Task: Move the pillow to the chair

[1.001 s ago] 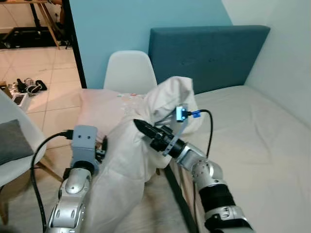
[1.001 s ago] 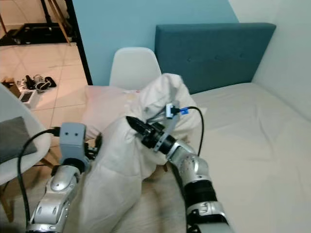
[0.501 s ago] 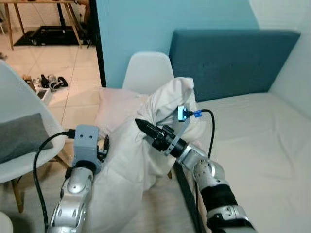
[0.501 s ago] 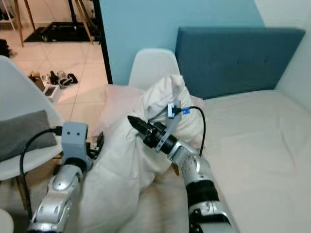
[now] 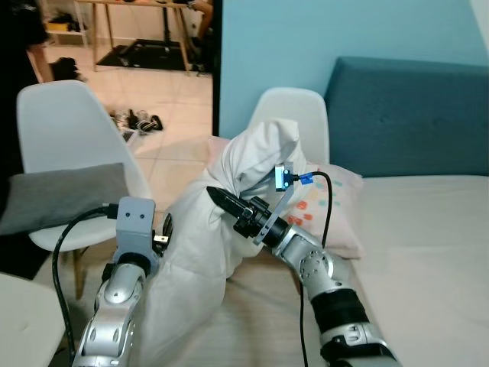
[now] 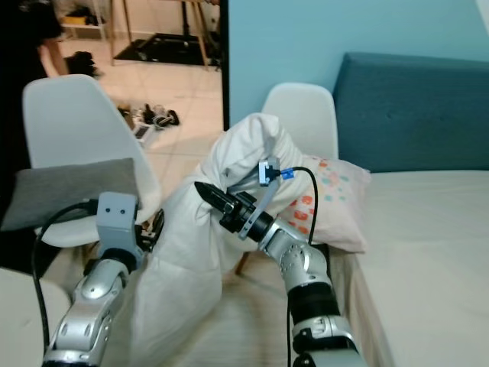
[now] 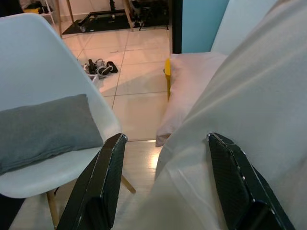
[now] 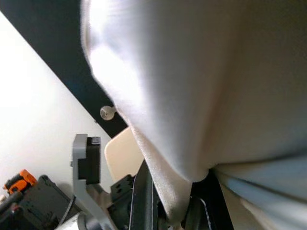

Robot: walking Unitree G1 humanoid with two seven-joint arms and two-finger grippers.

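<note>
head view: white pillow (image 5: 221, 222) held up off the floor betw both arms, near the white chair (image 5: 65, 145) w/ a grey cushion (image 5: 65, 195). right gripper (image 5: 221, 200) pinches its fabric. left wrist view – left gripper (image 7: 168, 182) fingers apart, pillow against one. right wrist view – fabric clamped.

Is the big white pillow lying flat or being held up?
Held up. The white pillow hangs bunched between the right gripper and the left gripper, drooping toward the floor, not resting on either white chair.
</note>
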